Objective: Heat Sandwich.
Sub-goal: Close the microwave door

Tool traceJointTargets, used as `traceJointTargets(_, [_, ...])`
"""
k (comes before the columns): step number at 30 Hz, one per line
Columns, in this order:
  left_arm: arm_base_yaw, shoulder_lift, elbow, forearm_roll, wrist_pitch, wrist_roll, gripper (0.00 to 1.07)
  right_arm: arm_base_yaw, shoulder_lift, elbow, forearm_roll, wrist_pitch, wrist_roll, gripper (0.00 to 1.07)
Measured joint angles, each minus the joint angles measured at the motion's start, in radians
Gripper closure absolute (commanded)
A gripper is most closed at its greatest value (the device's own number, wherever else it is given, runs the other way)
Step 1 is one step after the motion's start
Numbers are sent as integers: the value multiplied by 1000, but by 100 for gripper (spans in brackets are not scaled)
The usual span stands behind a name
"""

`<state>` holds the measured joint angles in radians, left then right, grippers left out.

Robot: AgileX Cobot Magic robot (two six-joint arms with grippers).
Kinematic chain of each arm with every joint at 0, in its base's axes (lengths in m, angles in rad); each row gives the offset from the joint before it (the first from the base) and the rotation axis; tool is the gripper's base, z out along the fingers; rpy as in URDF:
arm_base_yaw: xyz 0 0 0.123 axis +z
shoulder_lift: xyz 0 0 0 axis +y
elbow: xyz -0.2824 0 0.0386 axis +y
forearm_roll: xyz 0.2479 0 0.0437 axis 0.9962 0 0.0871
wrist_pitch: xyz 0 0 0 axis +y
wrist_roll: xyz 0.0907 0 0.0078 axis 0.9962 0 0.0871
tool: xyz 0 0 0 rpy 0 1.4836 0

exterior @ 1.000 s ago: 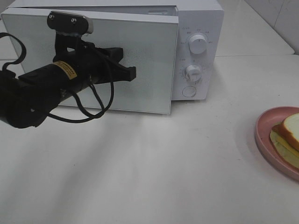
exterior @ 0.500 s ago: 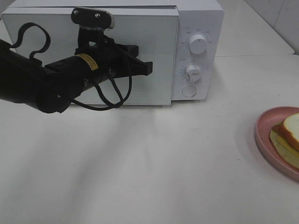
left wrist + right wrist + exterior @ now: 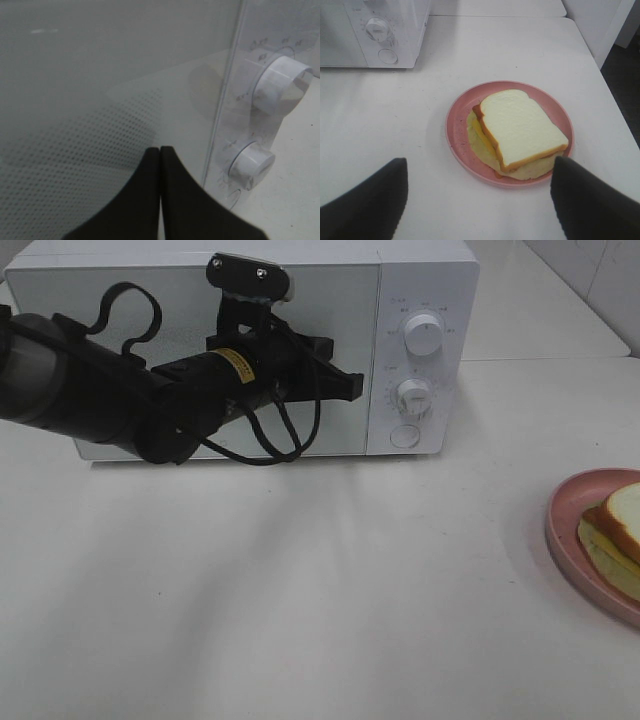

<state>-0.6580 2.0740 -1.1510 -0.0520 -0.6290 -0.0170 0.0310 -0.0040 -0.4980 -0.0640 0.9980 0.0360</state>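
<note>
Glossy white microwave [image 3: 420,300] with dotted glass door [image 3: 100,100], matt pink, seemingly plastic plate [image 3: 457,130]

Kitchen-style mock-up, likely a lab test bench: boxy white microwave oven with two round dials [image 3: 420,340] on a plain white tabletop [image 3: 320,620], round pink plate [image 3: 457,130] carrying a white-bread sandwich with tan crust and yellow filling [image 3: 520,132], pale tiled wall at the far corner, black robot arm with cabling [image 3: 120,400].
</note>
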Motion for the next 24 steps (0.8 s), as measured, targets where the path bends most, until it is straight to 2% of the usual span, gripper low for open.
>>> traceJointTargets(4, [-12,19,-46,-4,49,45,107,0,0,0,0,0,0,31])
traceJointTargets(24, [-35,23,-57,-55,55,56,107,0,0,0,0,0,0,31])
